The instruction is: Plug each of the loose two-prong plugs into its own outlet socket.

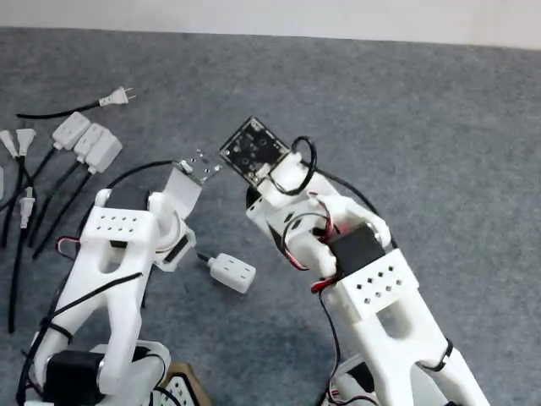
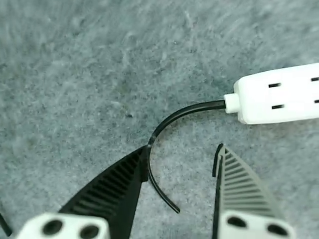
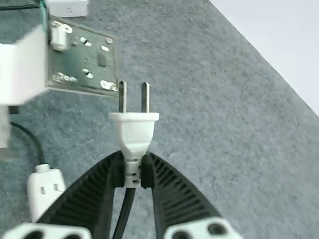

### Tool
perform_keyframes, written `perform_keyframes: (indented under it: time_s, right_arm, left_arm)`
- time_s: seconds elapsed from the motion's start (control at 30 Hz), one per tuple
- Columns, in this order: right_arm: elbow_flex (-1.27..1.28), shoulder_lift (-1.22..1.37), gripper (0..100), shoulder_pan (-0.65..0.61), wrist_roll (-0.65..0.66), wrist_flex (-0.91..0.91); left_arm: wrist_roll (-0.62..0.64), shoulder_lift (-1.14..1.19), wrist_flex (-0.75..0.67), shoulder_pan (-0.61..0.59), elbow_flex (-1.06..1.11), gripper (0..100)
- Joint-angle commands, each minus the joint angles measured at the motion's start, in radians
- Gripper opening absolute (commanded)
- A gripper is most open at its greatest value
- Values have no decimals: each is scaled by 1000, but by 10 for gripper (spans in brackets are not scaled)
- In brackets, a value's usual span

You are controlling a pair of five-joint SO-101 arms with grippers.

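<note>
The right hand [image 3: 132,167] is clamped narrow on a white two-prong plug [image 3: 133,130], its black fingers [image 3: 94,194] pinching the ribbed neck; the plug body stands out past the fingertips, upright in line with the hand, and both prongs [image 3: 145,97] point straight away from it; the plug's lead [image 3: 123,211] runs back between the fingers toward the wrist. Just beyond the prongs, a little to one side, hangs the green camera board [image 3: 82,59] of the other arm; whether a prong touches it cannot be told.

The left hand [image 2: 182,167] is spread wide and grips nothing; its fingertips [image 2: 142,159] hover over the grey table [image 2: 75,74]; a thin black cord [image 2: 174,115] curves through the gap, brushing the inner edge of one fingertip, and runs on into the white outlet socket [image 2: 279,99]. That socket lies flat on the table beyond the fingertips, off toward the other finger's side and apart from it, slots facing up, with no plug in it.

From the high view, the left arm [image 1: 118,254] and the right arm [image 1: 363,279] lean in toward each other, wrists close together; well apart from both hands, out past the left arm, lie a cluster of spare sockets [image 1: 89,139] and a loose plug [image 1: 114,98] on its own dark lead.
</note>
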Motion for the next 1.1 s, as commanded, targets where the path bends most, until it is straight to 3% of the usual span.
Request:
perform_keyframes:
  time_s: [0.0, 0.23, 0.4, 0.6, 0.87, 1.07]
  right_arm:
    - [-53, -2, 8, -38, -15, -1]
    - [-22, 159, 8, -16, -12, 4]
    - [-22, 214, 8, -18, -12, 1]
    - [-18, 213, 8, -28, -11, 5]
    - [-12, 213, 8, -31, -26, -31]
    - [113, 213, 8, 22, -61, -209]
  left_arm:
    - [-8, -28, 14, 15, -4, 231]
    - [-3, -31, 14, -5, -30, 231]
    - [43, -30, 3, -117, -168, 231]
    - [221, -28, -236, -166, -312, 231]
    - [417, 13, -609, -93, -188, 231]
    - [437, 31, -586, 22, -165, 231]
